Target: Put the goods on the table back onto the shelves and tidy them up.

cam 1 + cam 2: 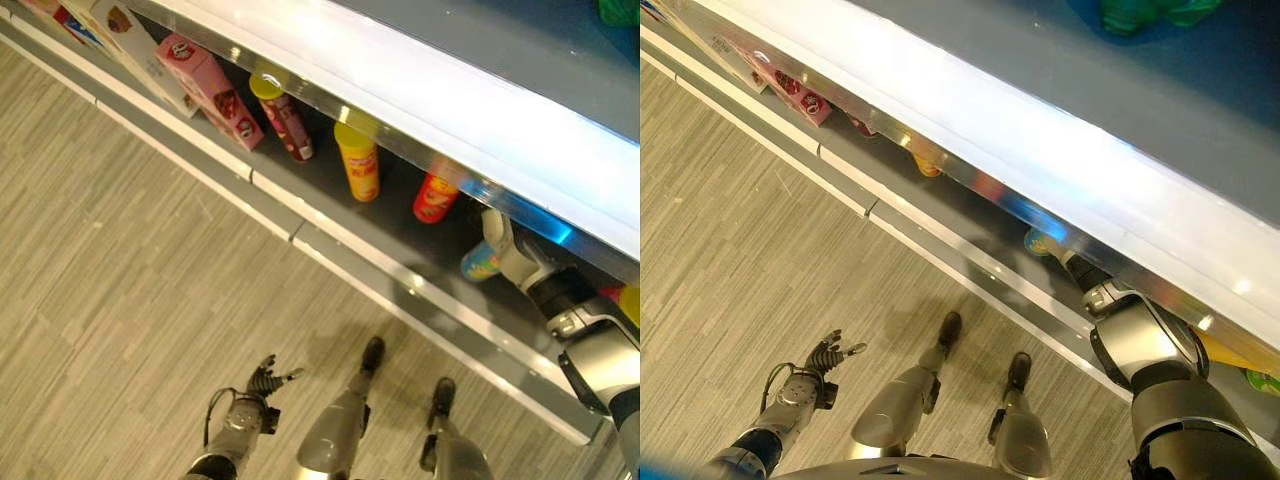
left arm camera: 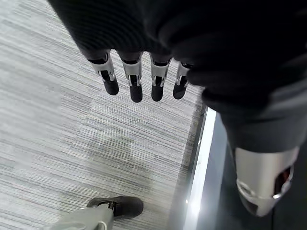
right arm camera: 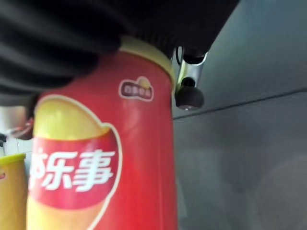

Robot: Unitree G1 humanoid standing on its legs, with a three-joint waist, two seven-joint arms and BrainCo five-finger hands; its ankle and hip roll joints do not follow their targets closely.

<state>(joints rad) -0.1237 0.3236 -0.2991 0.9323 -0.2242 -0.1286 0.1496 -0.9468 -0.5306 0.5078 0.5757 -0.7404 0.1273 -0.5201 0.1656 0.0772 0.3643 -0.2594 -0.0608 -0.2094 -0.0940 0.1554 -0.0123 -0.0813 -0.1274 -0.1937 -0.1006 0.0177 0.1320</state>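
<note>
Right hand [image 1: 503,247] was reaching under the edge of the upper shelf [image 1: 420,90] into the lower shelf [image 1: 330,190]. The right wrist view showed it clamped on a red crisp can [image 3: 103,158], one dark fingertip curled round the can's side and the yellow lid rim tucked against the ribbed cover. In the left eye view a light blue-green object [image 1: 480,262] sat just at that hand; I could not tell whether it was the base of the held can or a separate item.

Already standing or leaning on the lower shelf: a yellow can [image 1: 359,160], a dark red can [image 1: 284,118], then pink boxes [image 1: 212,90] and a white box [image 1: 135,45] further along. The yellow can also showed just beside the held one in the right wrist view.

Left hand [image 1: 265,381] hung low over the floor [image 1: 120,270], fingers relaxed and apart, holding nothing.

Judgement: the step in hand was placing the can. To do it well, bring the base flat to the shelf floor before releasing, keep it upright, and set it in line with the neighbouring cans without knocking them. Keep the wrist low enough to clear the upper shelf's metal lip. Release only once the can bears its own weight.
</note>
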